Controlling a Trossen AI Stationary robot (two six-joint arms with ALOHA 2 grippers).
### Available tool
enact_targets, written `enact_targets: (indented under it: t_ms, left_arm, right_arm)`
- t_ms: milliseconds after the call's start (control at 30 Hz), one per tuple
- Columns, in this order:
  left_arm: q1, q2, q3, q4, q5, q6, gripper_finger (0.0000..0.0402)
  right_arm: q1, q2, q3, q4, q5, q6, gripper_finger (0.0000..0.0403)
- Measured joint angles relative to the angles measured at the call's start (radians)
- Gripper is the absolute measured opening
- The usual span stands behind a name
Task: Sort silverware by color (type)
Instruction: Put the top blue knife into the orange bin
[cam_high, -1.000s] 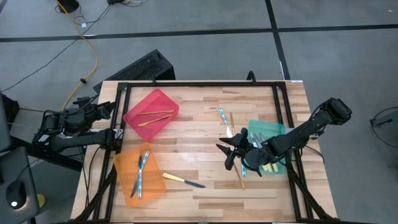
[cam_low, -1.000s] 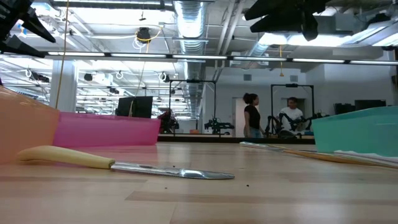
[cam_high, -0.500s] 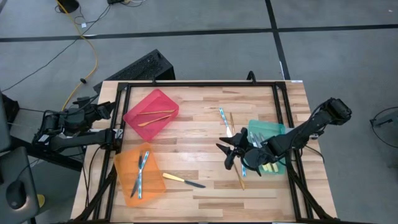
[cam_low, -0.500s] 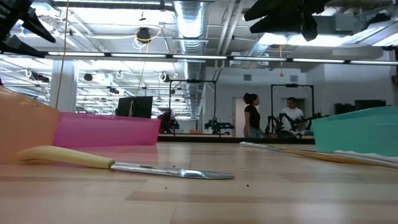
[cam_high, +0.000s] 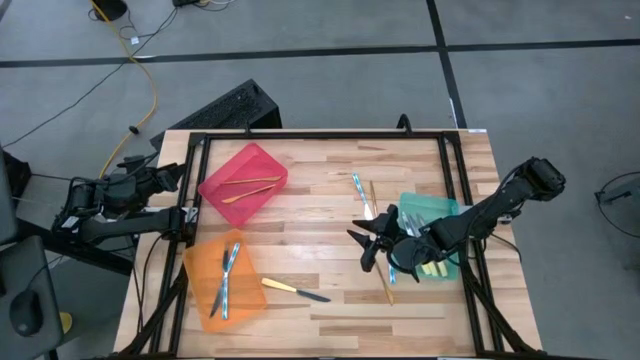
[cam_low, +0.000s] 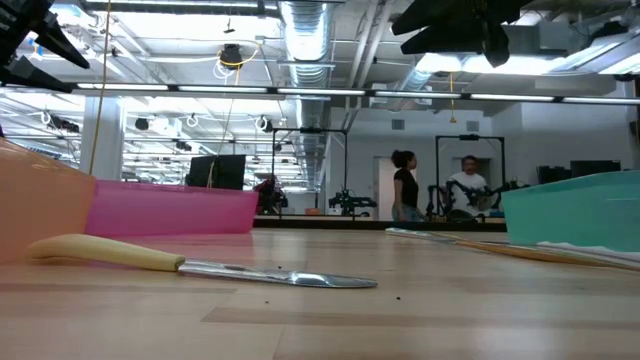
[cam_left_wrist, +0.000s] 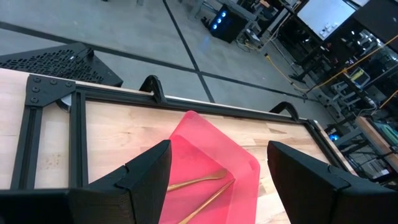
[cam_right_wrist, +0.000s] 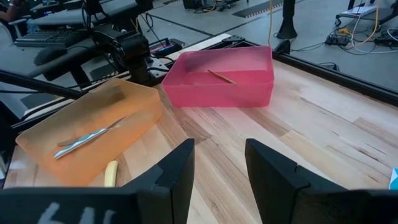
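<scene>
two robot arms, both grippers empty

the left gripper waits at the table's left edge, fingers spread wide. the right gripper reaches over the table's middle, fingers parted, holding nothing.

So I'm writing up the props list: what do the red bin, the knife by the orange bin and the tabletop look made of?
Red bin: probably translucent plastic, glossy; the gold cutlery shows through its open top in the right wrist view.
Knife: pale yellow handle, likely plastic; shiny blade that looks like polished metal and catches the light.
Tabletop: light wood strips with visible grain, butcher-block style, smooth finish.
</scene>
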Motion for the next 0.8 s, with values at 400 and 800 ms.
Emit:
enact_targets:
  t_ms: [400,800]
  left_arm:
    - [0.000,0.000,0.000,0.000,0.002,0.000,0.0247]
    - [0.000,0.000,0.000,0.000,0.002,0.002,0.0247]
  right_arm:
    - [0.000,0.000,0.000,0.000,-0.001,-0.019,0.0166]
    - [0.000,0.000,0.000,0.000,-0.001,-0.045,0.0166]
